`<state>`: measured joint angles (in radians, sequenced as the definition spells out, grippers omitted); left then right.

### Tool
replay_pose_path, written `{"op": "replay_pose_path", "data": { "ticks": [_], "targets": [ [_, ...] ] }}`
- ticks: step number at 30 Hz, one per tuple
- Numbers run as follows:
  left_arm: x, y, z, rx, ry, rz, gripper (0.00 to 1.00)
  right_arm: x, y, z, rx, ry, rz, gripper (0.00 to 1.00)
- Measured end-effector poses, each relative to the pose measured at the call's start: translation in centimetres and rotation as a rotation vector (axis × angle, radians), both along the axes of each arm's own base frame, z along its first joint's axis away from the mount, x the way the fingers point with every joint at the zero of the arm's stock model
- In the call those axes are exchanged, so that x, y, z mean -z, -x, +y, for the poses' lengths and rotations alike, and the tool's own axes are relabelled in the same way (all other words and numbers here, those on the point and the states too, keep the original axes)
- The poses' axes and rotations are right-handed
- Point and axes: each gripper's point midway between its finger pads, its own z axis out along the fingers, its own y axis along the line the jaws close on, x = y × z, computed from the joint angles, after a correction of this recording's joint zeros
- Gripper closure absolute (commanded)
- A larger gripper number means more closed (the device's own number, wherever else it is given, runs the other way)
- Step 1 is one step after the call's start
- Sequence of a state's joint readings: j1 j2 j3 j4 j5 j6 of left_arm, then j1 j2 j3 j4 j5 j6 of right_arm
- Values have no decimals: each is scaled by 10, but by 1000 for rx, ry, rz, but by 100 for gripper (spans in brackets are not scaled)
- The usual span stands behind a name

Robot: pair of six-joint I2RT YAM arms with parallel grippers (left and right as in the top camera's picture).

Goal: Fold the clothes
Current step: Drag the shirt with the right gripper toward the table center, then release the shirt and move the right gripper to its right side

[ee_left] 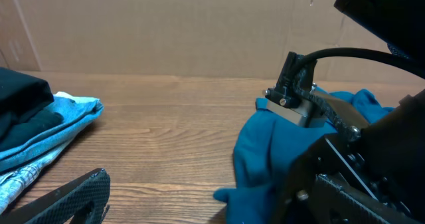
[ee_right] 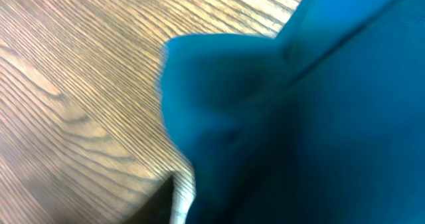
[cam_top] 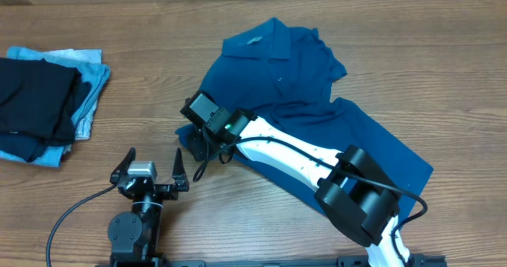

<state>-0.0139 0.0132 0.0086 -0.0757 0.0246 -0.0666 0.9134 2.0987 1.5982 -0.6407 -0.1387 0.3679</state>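
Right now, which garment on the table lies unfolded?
The deep-blue collared shirt, spread out mid-table; the black garment and pale-blue garment sit folded, stacked at the left.

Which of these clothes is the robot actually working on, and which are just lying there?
Part of the job:
- blue shirt, spread out and rumpled

Just lying about:
- black garment, folded, at the left
- pale blue garment, folded, under the black one
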Motion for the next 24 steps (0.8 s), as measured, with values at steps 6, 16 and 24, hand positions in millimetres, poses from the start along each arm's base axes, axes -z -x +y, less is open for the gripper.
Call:
{"op": "replay_pose_path", "data": {
  "ticks": [6,16,24],
  "targets": [
    [0,0,0,0,0,0,0,-1,2,2,-12,-14,11,3],
    [0,0,0,0,0,0,0,-109,-111,-168,344,-26,-83,4],
    [0,0,0,0,0,0,0,-76,-113,-351,785,230,137,0]
  ]
}}
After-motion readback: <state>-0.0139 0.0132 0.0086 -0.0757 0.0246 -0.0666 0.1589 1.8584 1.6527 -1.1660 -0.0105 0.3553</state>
